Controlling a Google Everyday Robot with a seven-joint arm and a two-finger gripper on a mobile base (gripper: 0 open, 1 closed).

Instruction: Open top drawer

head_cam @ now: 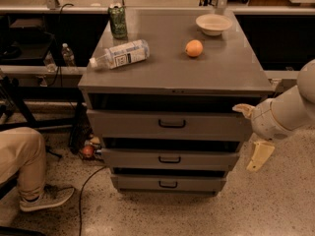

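The top drawer [128,124] is the widest grey front of the cabinet, just under the top, with a black pull handle [172,123] at its centre. A dark gap shows above its front. Two shorter drawer fronts [133,159] sit below it, each with a smaller black handle. My gripper [251,132] is at the right end of the top drawer's front, well to the right of the handle and apart from it. Its cream fingers [259,155] are spread apart and hold nothing.
On the cabinet top [226,73] are a green can [117,19], a lying water bottle [120,54], an orange [194,48] and a white bowl [213,23]. A person's leg and shoe [29,176] are at the left. A cable [81,191] lies on the floor.
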